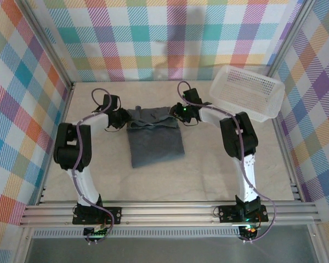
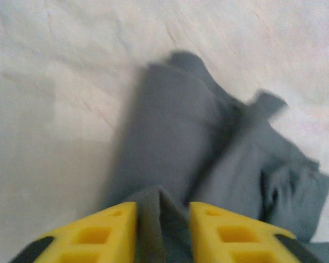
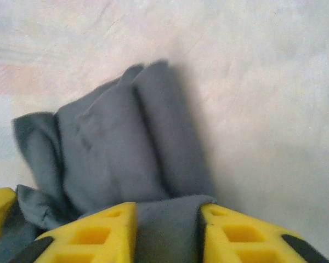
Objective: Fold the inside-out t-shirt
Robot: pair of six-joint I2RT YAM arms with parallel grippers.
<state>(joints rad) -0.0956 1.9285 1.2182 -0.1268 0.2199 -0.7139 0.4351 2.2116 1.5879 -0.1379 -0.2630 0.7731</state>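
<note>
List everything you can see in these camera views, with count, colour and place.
t-shirt: one, dark slate-grey, partly folded, middle of table.
basket: one, white mesh, far right corner.
table: one, pale beige, under everything.
walls: three, pastel plaid, around the table.
rail: one, silver, near edge.
left arm, right arm: two, black and white, bolted to rail.
left gripper: one, yellow fingers, shirt cloth between them.
right gripper: one, yellow fingers, shirt cloth between them.
</note>
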